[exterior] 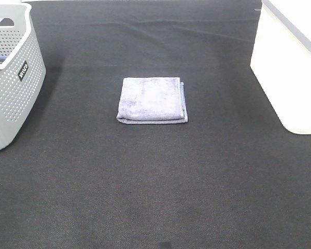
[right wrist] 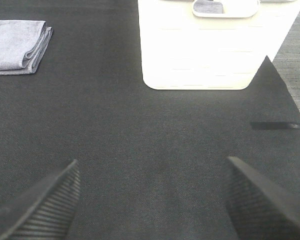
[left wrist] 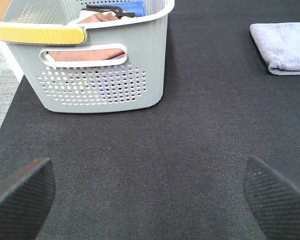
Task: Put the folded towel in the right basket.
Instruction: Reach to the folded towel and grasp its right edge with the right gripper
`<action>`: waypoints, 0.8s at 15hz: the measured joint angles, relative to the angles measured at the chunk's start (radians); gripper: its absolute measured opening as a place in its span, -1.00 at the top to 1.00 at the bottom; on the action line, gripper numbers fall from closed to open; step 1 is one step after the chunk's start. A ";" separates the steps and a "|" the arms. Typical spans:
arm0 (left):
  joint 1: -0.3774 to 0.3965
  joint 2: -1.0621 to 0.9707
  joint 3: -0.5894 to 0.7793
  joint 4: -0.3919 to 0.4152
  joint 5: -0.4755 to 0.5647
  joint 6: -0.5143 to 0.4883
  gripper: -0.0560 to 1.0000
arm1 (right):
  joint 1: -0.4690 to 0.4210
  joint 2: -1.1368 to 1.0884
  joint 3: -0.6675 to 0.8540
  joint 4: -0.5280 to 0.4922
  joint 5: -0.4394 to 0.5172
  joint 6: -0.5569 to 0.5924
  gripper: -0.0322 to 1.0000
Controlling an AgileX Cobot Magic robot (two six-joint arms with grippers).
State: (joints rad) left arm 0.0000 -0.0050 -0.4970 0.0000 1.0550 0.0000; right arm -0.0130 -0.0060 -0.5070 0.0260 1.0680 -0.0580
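The folded lavender-grey towel (exterior: 152, 100) lies flat in the middle of the black mat. It also shows in the left wrist view (left wrist: 284, 47) and in the right wrist view (right wrist: 17, 45). The right basket (exterior: 290, 67) is white and stands at the far right; the right wrist view (right wrist: 215, 50) shows its front wall. Neither gripper shows in the exterior high view. My left gripper (left wrist: 150, 200) is open and empty above bare mat. My right gripper (right wrist: 150, 200) is open and empty above bare mat, short of the white basket.
A grey perforated basket (exterior: 13, 78) stands at the far left; the left wrist view (left wrist: 100, 80) shows folded cloths inside it. The black mat (exterior: 155, 181) covers the table. Its edge and grey floor show beside both baskets.
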 joint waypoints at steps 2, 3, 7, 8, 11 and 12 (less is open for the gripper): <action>0.000 0.000 0.000 0.000 0.000 0.000 -0.95 | 0.000 0.000 0.000 0.000 0.000 0.000 -0.50; 0.000 0.000 0.000 0.000 0.000 0.000 -0.95 | 0.000 0.000 0.000 0.000 0.000 0.000 -0.50; 0.000 0.000 0.000 0.000 0.000 0.000 -0.95 | 0.000 0.000 0.000 0.000 0.000 0.000 -0.50; 0.000 0.000 0.000 0.000 0.000 0.000 -0.95 | 0.000 0.000 0.000 0.000 0.000 0.000 -0.50; 0.000 0.000 0.000 0.000 0.000 0.000 -0.95 | 0.000 0.000 0.000 0.000 0.000 0.000 -0.50; 0.000 0.000 0.000 0.000 0.000 0.000 -0.95 | 0.000 0.000 0.000 0.000 0.000 0.000 -0.50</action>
State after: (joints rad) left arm 0.0000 -0.0050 -0.4970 0.0000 1.0550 0.0000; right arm -0.0130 -0.0060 -0.5070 0.0260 1.0680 -0.0580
